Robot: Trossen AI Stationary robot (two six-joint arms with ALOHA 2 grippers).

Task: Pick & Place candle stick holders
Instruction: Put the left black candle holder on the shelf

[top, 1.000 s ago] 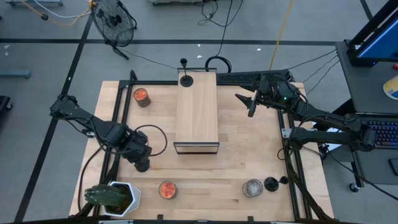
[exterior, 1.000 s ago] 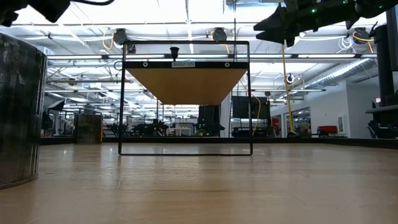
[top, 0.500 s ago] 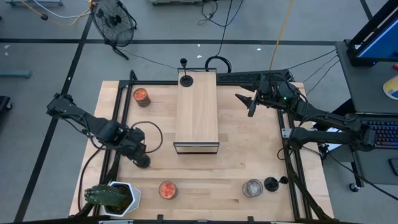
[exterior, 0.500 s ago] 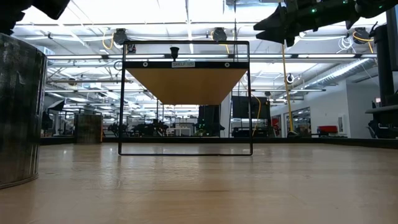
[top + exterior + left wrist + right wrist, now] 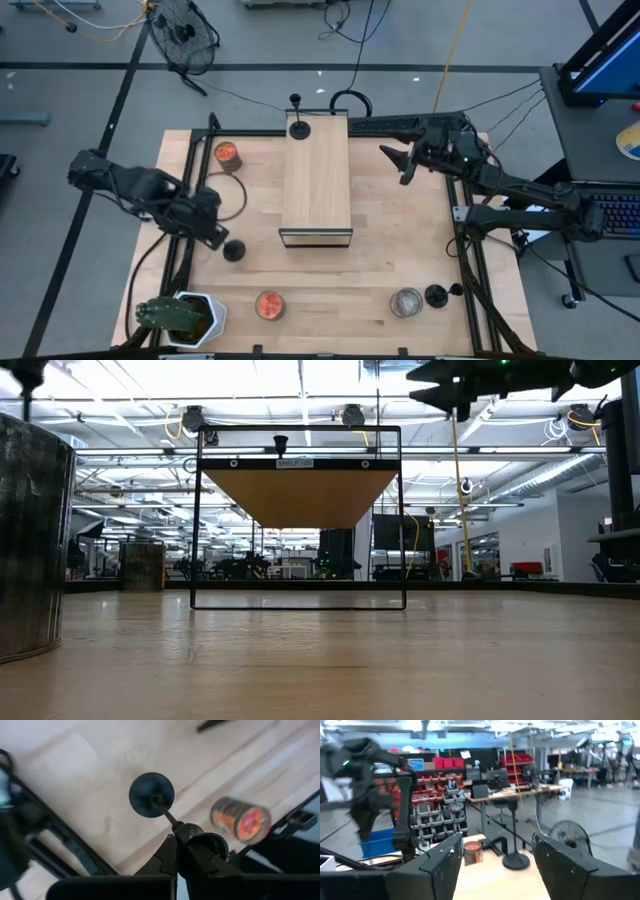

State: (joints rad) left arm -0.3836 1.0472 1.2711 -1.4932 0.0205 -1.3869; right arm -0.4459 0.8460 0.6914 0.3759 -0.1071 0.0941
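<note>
The left gripper (image 5: 176,837), angled down over the table's (image 5: 400,240) left side, was clamped on the stem of a candle stick holder (image 5: 151,795), lifted clear. The right gripper (image 5: 403,165) hovered apart, empty.

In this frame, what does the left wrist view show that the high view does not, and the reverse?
Only the left wrist view: the left claw shut on the thin stem of a black candle holder, lifted clear of the table.

Only the high view: the wooden-topped shelf with a second holder on its far end, a third holder near the right edge, the potted plant, and the right claw hovering open beside the shelf.

Both: the held holder's disc, the wooden table, and a tin with an orange top.
</note>
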